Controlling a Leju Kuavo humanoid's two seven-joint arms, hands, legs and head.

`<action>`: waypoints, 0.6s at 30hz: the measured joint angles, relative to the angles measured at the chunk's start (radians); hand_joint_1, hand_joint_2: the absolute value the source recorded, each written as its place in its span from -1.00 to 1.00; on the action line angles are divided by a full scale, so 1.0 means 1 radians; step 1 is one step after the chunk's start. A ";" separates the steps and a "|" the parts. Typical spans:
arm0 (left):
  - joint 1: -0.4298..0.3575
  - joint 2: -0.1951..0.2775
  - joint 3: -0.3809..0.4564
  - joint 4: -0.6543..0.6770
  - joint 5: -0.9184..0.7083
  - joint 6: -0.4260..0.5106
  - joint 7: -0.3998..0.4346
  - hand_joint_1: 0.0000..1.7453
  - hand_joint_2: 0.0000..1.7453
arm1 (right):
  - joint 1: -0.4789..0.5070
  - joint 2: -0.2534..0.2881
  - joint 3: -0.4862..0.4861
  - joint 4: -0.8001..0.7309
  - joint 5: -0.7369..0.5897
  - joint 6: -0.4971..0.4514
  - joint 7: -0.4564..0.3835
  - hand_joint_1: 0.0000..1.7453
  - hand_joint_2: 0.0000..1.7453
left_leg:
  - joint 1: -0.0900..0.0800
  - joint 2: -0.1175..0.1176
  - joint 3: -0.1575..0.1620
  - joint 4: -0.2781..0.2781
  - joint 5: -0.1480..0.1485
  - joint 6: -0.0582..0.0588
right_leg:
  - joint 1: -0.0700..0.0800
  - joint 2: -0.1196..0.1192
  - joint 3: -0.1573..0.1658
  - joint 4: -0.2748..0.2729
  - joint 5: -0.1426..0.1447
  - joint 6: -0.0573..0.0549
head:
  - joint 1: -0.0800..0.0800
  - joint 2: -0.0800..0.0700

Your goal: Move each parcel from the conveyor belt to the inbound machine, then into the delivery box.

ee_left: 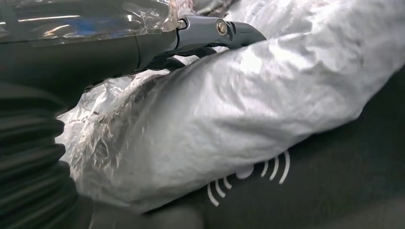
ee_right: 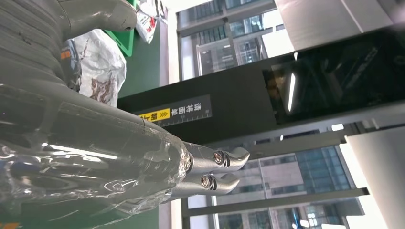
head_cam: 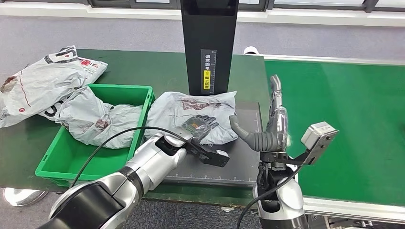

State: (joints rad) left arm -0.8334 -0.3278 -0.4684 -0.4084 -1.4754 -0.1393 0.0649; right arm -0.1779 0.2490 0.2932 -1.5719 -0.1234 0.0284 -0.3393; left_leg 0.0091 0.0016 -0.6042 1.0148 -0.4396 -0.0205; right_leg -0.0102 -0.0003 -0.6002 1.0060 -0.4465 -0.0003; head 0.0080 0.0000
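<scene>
A crumpled grey parcel (head_cam: pixel 191 109) lies on the black platform (head_cam: pixel 246 164) of the inbound machine, at the foot of its black column (head_cam: pixel 208 43). My left hand (head_cam: pixel 200 126) rests on top of the parcel with its fingers stretched out flat. In the left wrist view the dark fingers (ee_left: pixel 210 31) reach over the parcel (ee_left: pixel 248 100), which bulges against the palm; the thumb is hidden. My right hand (head_cam: pixel 273 125) is raised beside the platform's right edge with fingers upward and thumb spread, holding nothing. Its fingers (ee_right: pixel 215 167) point up past the column (ee_right: pixel 248 100).
A green delivery box (head_cam: pixel 64 155) stands left of the platform with one grey parcel (head_cam: pixel 95 119) in it. More parcels (head_cam: pixel 43 81) are piled on the table behind it. The green conveyor belt (head_cam: pixel 348 119) runs along the right.
</scene>
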 joint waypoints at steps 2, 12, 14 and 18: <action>-0.009 -0.003 -0.001 0.013 0.000 -0.001 0.011 0.83 1.00 | 0.015 0.001 -0.002 -0.017 0.004 -0.009 0.003 -1.00 1.00 | 0.000 0.000 0.000 0.000 0.000 0.000 | 0.000 0.000 0.000 0.000 0.000 0.000 | 0.000 0.000; -0.041 -0.016 -0.002 0.040 -0.001 0.044 0.065 1.00 1.00 | 0.088 0.002 -0.012 -0.109 0.025 -0.031 0.021 -1.00 1.00 | 0.000 0.001 0.001 0.000 0.000 0.000 | 0.000 0.000 0.001 0.000 0.000 0.000 | 0.000 0.000; -0.042 -0.018 -0.002 0.042 -0.005 0.068 0.080 1.00 1.00 | 0.101 0.002 -0.018 -0.127 0.029 -0.033 0.021 -1.00 1.00 | 0.000 0.001 0.001 0.000 0.000 0.000 | 0.000 0.000 0.001 0.000 0.000 0.000 | 0.000 0.000; -0.044 -0.020 -0.003 0.033 -0.008 0.147 0.112 1.00 1.00 | 0.125 0.002 -0.030 -0.165 0.044 -0.041 0.022 -1.00 1.00 | 0.000 0.000 0.000 0.000 0.000 0.000 | 0.000 0.000 0.000 0.000 0.000 0.000 | 0.000 0.000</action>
State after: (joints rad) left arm -0.8774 -0.3474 -0.4711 -0.3753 -1.4836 0.0074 0.1765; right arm -0.0532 0.2510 0.2627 -1.7368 -0.0790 -0.0128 -0.3173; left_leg 0.0091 0.0020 -0.6038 1.0148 -0.4395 -0.0207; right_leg -0.0101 -0.0003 -0.6001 1.0060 -0.4464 -0.0004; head 0.0080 0.0000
